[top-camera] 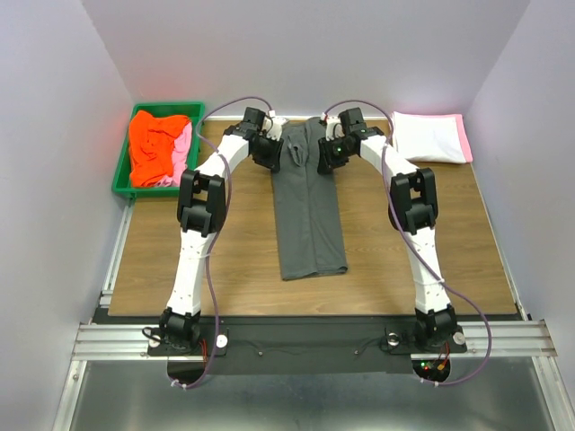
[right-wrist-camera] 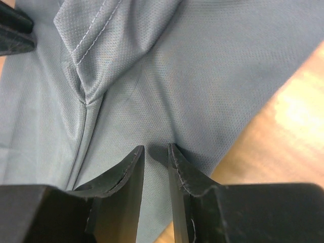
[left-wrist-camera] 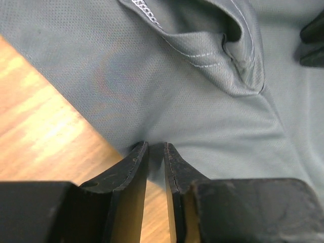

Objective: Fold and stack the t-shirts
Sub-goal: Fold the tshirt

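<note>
A: Checking the step in hand?
B: Folding the dark grey t-shirt (top-camera: pixel 310 202), lying as a long strip mid-tabletop (top-camera: pixel 225 260). Touching both side edges near its far end with left gripper (left-wrist-camera: pixel 156 147) and right gripper (right-wrist-camera: pixel 155 148), jaws part open on cloth.
A: Next?
B: Probably lifting together, carrying towards the near edge, keeping level.

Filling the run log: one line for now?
step: fold | grey t-shirt: long strip on table | left jaws, right jaws: touching it near its far end | folded stack: far right
</note>
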`<action>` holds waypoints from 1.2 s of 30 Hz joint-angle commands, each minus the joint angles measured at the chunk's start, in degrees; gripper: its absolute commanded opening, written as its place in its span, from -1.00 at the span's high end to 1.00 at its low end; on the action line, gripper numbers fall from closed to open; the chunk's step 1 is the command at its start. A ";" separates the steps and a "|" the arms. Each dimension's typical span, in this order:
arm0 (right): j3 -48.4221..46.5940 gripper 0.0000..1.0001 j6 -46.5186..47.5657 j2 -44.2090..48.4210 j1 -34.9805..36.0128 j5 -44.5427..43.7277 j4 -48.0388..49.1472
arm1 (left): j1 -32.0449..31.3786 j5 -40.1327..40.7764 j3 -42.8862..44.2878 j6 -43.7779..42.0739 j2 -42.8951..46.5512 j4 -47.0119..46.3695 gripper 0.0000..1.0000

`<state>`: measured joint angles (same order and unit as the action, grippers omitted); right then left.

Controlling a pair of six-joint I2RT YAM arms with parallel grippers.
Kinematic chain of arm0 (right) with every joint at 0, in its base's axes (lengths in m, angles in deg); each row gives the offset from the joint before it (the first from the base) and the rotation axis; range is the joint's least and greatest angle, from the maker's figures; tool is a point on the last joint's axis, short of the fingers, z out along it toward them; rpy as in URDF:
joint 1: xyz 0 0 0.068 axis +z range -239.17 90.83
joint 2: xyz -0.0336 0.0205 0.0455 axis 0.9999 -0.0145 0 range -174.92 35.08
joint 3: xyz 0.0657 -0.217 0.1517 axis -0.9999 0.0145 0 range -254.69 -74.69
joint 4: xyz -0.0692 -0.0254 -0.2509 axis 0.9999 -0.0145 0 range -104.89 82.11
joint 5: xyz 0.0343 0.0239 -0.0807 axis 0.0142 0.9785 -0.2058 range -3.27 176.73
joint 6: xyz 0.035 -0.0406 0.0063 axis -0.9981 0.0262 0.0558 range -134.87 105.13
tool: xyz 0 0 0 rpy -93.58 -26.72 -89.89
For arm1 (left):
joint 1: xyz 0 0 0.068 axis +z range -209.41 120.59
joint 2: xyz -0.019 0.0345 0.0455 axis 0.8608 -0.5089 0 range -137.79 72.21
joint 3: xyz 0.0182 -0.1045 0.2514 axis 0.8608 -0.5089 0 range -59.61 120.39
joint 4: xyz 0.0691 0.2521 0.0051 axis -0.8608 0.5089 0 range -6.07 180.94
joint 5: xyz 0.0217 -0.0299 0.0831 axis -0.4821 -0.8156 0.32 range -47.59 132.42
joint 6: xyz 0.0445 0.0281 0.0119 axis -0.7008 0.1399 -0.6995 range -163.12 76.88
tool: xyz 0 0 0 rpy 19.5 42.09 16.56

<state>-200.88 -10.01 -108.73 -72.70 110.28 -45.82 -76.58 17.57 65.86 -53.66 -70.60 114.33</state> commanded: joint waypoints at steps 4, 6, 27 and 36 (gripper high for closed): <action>-4.94 0.36 0.59 -6.40 -0.91 -6.15 1.72 | 1.00 2.69 6.98 -2.46 -3.01 1.34 0.35; -5.03 0.35 0.06 -6.66 -0.91 -6.15 1.81 | 1.17 3.39 7.16 -2.64 -3.01 0.55 0.35; 5.51 -0.14 -0.12 13.98 -0.91 13.34 1.28 | 4.42 -10.99 1.39 2.97 12.07 -6.47 0.26; 30.36 0.04 3.83 30.94 -0.65 17.93 -4.52 | 4.78 -14.45 -26.48 1.94 35.55 -13.34 0.24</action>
<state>-177.45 -8.87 -81.87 -73.40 124.93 -47.11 -71.22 7.06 46.52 -50.36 -44.91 104.93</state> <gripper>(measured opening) 0.512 0.386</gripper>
